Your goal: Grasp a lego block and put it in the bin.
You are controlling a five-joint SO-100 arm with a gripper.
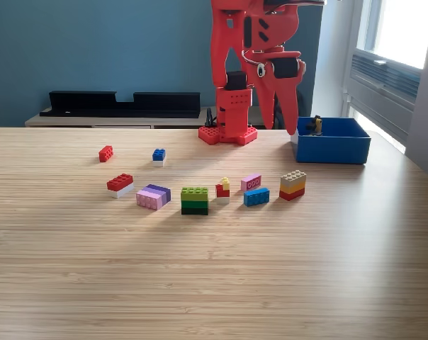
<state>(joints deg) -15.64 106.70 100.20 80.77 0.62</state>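
the red gripper (290,127) hangs near the blue bin (332,146), finger state unclear, while lego blocks (194,200) lie on the table (214,283) ungrasped.

My red arm (253,42) rises from its base (228,133) at the far edge of the table, folded back on itself with the upper links running out of the top of the exterior view. My gripper (283,129) hangs straight down, tips well above the tabletop, the jaws still wide apart with nothing visible between them.
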